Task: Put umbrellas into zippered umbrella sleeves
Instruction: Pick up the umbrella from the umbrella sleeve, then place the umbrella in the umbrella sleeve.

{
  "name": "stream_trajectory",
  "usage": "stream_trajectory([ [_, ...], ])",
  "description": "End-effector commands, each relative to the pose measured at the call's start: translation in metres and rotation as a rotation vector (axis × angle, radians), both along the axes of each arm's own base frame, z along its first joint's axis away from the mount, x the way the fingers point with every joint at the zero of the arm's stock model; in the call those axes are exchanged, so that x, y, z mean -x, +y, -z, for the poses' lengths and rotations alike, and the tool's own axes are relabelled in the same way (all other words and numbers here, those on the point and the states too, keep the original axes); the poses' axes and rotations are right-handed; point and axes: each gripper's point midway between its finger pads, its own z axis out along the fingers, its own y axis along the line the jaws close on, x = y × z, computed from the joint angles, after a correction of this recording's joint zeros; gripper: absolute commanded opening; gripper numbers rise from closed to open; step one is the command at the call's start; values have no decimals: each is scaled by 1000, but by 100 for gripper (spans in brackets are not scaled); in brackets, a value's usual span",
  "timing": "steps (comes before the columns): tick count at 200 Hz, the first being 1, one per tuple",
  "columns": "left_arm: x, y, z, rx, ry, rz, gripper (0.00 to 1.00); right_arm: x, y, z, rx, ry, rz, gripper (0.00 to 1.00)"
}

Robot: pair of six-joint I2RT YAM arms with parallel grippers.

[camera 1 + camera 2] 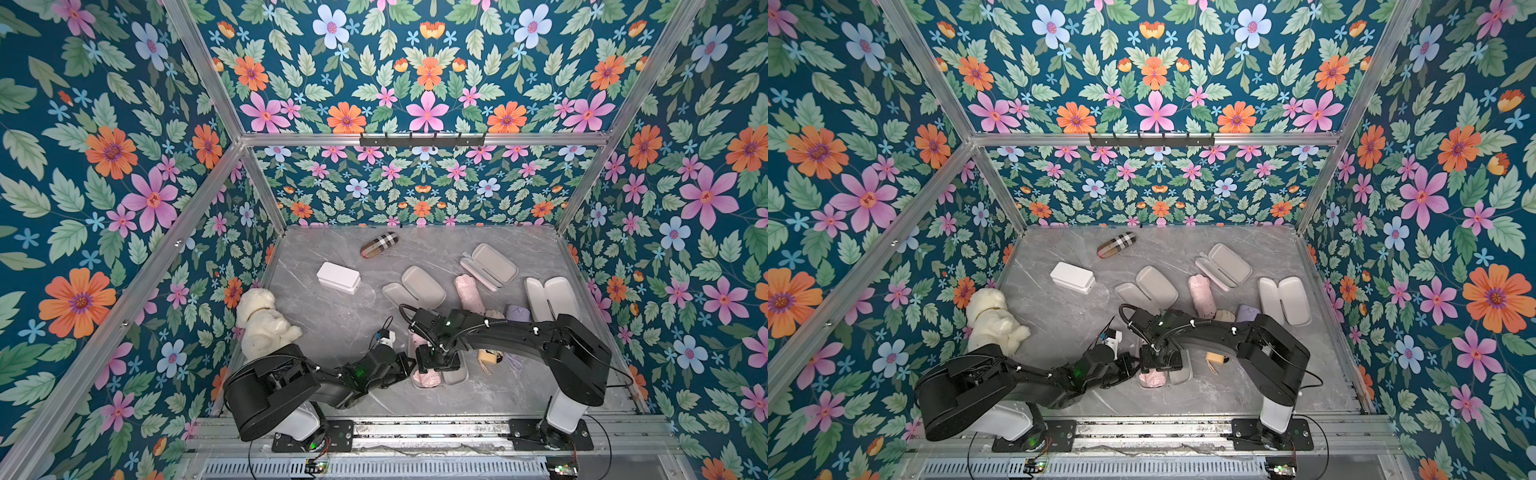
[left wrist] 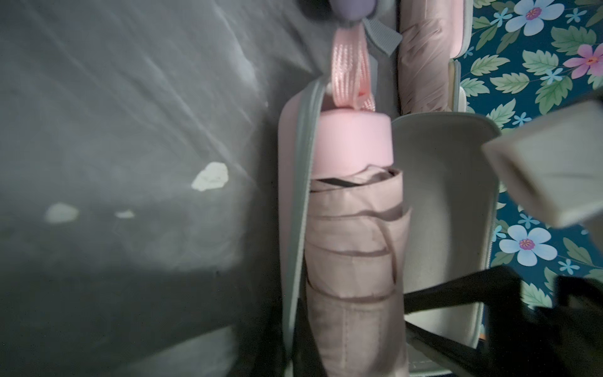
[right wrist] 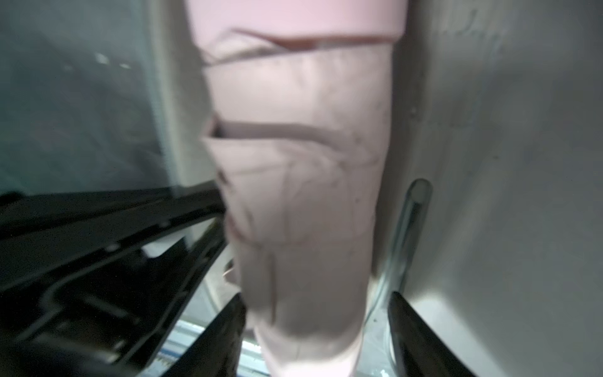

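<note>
1. Arms. The left gripper (image 1: 405, 362) and the right gripper (image 1: 438, 359) work just beside each other over one sleeve near the front of the table (image 1: 332, 316). The left jaws are together; whether they pinch the sleeve's rim cannot be told. The right jaws stand apart, one on either side of the umbrella. Hazard: a sideways move by either arm is likely to strike the other.

2. Pink sleeve (image 2: 447, 212). It lies open, with one half empty. Hazard: if the left gripper has no hold on it, the light case probably slides or pivots on the smooth table when the empty half is folded over.

3. Pale pink umbrella (image 2: 352, 244). It lies lengthwise in the other half of the sleeve. Its folded fabric bulges toward the hinge line. Hazard: one right finger appears to sit against the fabric, so a lift may drag the umbrella out. The bulge may also stop the halves from meeting.

4. Pink wrist strap (image 2: 352, 71). It extends past the sleeve's end. Hazard: it can jam in the zipper on closing.
</note>
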Motion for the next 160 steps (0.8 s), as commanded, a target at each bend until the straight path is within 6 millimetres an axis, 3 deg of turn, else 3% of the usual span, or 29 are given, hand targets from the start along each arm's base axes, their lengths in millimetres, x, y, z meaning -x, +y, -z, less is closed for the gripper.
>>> stream_trajectory([
  [1,-1,1,1,2,-1,-8,0,-3,-2,11,47,-20,-6,62],
  [20,0,3,2,-1,1,-11,0,-6,-5,5,68,-35,-29,49],
  [53,-2,12,4,-45,-10,-36,0,-4,-4,-43,-76,-25,-136,29],
  [64,-5,15,5,-70,-19,-53,0,5,-4,-54,-155,52,-155,23],
  [76,-8,19,6,-77,-27,-71,0,18,-5,-79,-250,105,-183,17],
  [107,-12,18,6,-77,-40,-83,0,60,-3,-116,-422,282,-250,18],
  [117,-12,15,5,-66,-44,-77,0,64,-2,-117,-447,296,-234,22],
  [138,-13,7,2,-49,-56,-55,0,52,-9,-94,-357,265,-195,21],
  [160,-12,8,2,-67,-51,-48,0,50,5,-86,-416,286,-177,20],
])
